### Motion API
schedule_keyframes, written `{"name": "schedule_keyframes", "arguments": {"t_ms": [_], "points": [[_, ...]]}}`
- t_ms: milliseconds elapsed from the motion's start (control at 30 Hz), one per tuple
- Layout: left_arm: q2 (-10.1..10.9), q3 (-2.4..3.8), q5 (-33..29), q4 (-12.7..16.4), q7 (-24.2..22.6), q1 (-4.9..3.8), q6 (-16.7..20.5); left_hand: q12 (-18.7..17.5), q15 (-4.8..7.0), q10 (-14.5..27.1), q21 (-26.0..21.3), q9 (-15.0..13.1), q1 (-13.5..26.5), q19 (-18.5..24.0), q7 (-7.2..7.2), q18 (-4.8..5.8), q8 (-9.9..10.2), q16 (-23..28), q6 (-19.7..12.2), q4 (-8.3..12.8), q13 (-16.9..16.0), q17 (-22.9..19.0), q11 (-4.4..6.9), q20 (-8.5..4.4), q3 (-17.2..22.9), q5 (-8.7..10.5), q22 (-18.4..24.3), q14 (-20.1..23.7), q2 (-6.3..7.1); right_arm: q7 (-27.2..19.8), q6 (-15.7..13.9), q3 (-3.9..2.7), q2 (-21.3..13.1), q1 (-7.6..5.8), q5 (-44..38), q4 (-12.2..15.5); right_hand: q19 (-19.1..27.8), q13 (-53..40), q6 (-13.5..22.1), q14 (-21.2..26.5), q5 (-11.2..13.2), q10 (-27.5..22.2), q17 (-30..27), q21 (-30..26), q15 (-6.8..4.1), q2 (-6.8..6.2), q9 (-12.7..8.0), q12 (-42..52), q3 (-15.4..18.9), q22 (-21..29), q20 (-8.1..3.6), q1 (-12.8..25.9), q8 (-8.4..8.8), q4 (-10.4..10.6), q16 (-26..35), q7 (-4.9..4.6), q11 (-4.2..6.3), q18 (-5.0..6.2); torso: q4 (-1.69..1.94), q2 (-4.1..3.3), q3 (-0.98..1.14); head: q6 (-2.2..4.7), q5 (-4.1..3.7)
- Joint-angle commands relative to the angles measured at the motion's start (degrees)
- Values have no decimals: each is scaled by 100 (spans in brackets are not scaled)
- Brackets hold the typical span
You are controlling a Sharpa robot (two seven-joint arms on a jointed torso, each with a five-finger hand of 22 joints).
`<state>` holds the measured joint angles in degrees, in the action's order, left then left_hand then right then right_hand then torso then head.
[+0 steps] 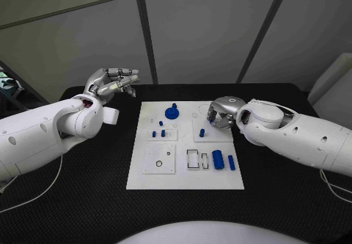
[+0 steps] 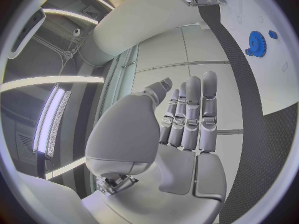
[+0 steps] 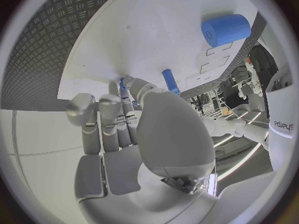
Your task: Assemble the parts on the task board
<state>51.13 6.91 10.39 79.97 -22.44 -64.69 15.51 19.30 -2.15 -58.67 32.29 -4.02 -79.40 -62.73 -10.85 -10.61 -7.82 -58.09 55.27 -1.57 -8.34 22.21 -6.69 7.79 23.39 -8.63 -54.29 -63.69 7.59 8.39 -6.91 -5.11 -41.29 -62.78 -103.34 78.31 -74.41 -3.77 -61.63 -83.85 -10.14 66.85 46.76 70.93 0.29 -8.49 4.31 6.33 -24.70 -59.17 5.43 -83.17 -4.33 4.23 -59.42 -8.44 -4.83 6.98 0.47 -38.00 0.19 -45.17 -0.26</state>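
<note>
The white task board (image 1: 183, 175) lies mid-table. On it are a blue gear (image 1: 172, 112), small blue pegs (image 1: 158, 133), a standing peg (image 1: 202, 132), a thick blue cylinder (image 1: 217, 159) and a blue rod (image 1: 231, 162). My left hand (image 1: 111, 81) is raised beyond the board's far left corner, fingers straight and apart, holding nothing (image 2: 184, 124). My right hand (image 1: 222, 113) hovers over the board's far right part with fingers curled down. In the right wrist view a thin blue peg (image 3: 122, 84) shows between thumb and finger, near the standing peg (image 3: 169, 80) and the cylinder (image 3: 225, 30).
Black table (image 1: 88, 203) surrounds the board. Empty sockets and slots (image 1: 192, 158) sit on the board's near half, and a round socket (image 1: 204, 108) lies beside my right hand. The left wrist view shows the gear (image 2: 255, 42) and the board (image 2: 277, 89).
</note>
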Motion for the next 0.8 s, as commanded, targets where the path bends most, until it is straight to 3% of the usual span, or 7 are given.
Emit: {"name": "schedule_keyframes", "arguments": {"t_ms": [33, 167, 400, 800], "points": [[-13, 5, -57, -2, -57, -9, -46, 37, 1, 43, -41, 10, -22, 53, -25, 10, -23, 37, -15, 0, -4, -6, -16, -2, -40, 15, 8, 53, -39, -21, 118, 11, 26, 23, -61, -27, -114, -14, -105, -238, 40, 109, 290, 182, -29, 99, 19, 51, -69, -250, -3, 3, -49, -17, -256, 11, 17, -140, -1, 1, 3, -8, 2], [-22, 5, -57, -12, -34, -9, -30, 39, -2, 54, -50, 11, -24, 52, -30, 10, -21, 43, -24, 1, -3, -11, -20, -1, -44, 15, 17, 56, -42, 2, 142, 11, 41, 32, -102, -45, -281, -47, -271, -270, 74, 291, 677, 460, -75, 195, 54, 106, -132, -646, -33, -18, -120, -77, -593, 63, 78, -206, -4, 3, 2, -10, 14], [-34, 5, -57, -21, -7, -9, -19, 44, -24, 122, -84, 16, -41, 46, -77, 14, -14, 66, -80, 12, 4, -32, -56, 9, -70, 16, 55, 66, -43, 106, 55, 11, 42, 42, -261, -23, -434, -110, -471, -235, 97, 527, 850, 735, -140, 309, 118, 149, -212, -1034, -88, -90, -208, -245, -772, 115, 154, -272, -4, 3, 4, -24, 20], [-36, 5, -57, -46, 22, -9, -22, 56, -33, 149, -100, 15, -63, 44, -89, 14, -19, 78, -99, 26, 5, -43, -67, 14, -80, 15, 73, 74, -48, 211, -337, 9, -48, 58, -376, 204, -477, -149, -499, -200, 66, 596, 896, 870, -146, 303, 149, 102, -329, -1213, -106, -124, -201, -430, -851, 104, 157, -300, -6, 4, 3, -33, 14]]}}
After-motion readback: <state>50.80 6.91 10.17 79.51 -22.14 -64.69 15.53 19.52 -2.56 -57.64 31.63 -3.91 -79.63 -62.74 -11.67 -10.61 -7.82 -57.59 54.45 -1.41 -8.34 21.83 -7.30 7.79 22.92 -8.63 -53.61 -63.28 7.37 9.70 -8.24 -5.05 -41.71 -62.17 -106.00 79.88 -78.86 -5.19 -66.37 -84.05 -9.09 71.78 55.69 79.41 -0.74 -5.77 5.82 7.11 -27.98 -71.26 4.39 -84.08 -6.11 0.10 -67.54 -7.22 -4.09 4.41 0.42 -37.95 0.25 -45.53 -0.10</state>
